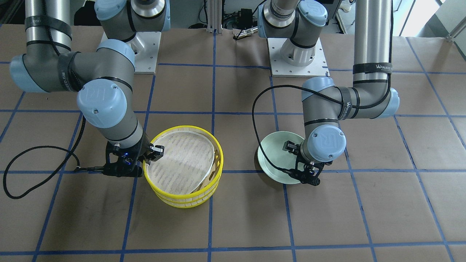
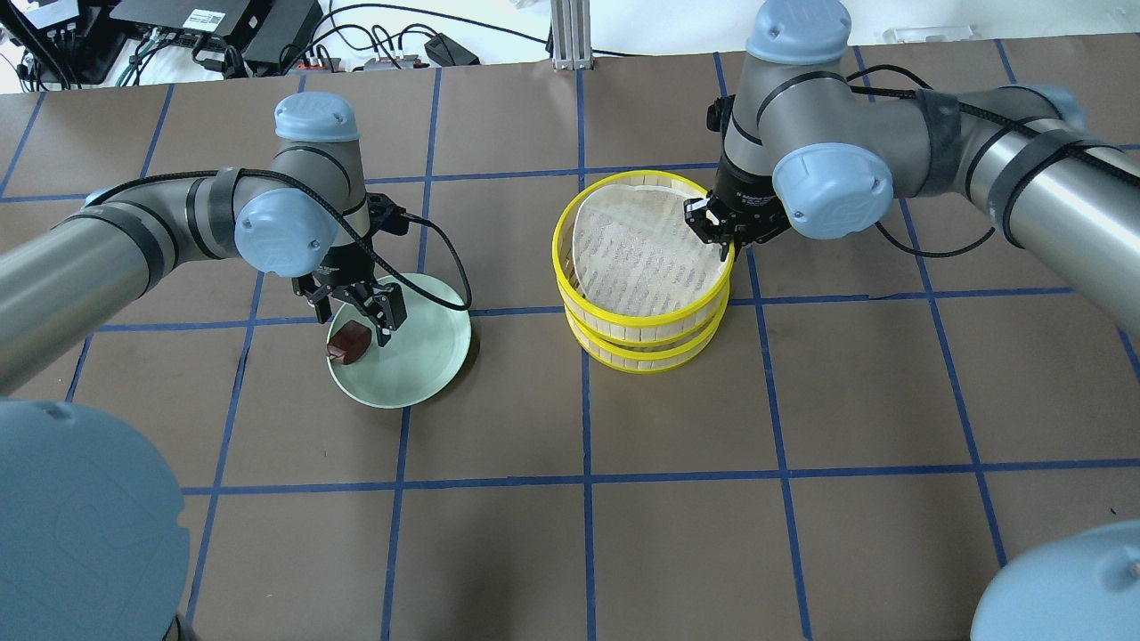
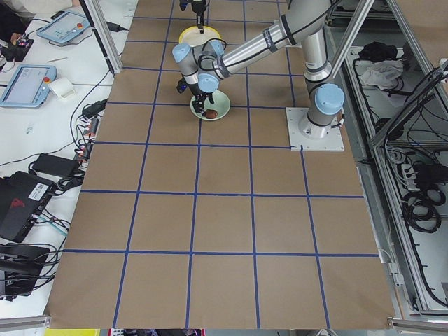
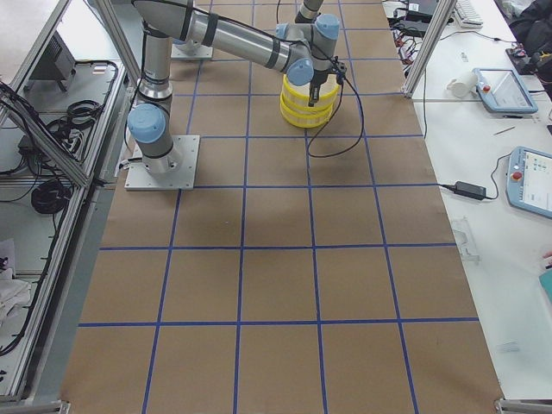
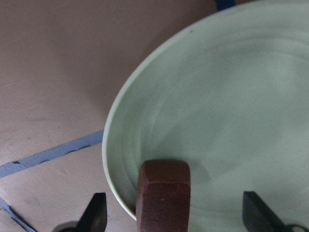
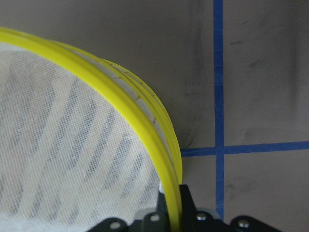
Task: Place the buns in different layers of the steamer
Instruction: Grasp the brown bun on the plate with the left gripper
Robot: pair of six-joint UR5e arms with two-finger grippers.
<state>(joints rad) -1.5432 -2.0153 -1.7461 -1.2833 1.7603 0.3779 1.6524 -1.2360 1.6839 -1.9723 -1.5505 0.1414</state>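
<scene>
Tabletop (image 2: 623, 534): two layers (image 2: 646, 318), one brown bun (image 2: 347, 342)

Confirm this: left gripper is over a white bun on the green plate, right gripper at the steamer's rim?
Wrong colour: the bun is dark reddish-brown, not white, as the left wrist view shows. The left gripper is over it on the green plate, right gripper at the rim of the steamer.
</scene>
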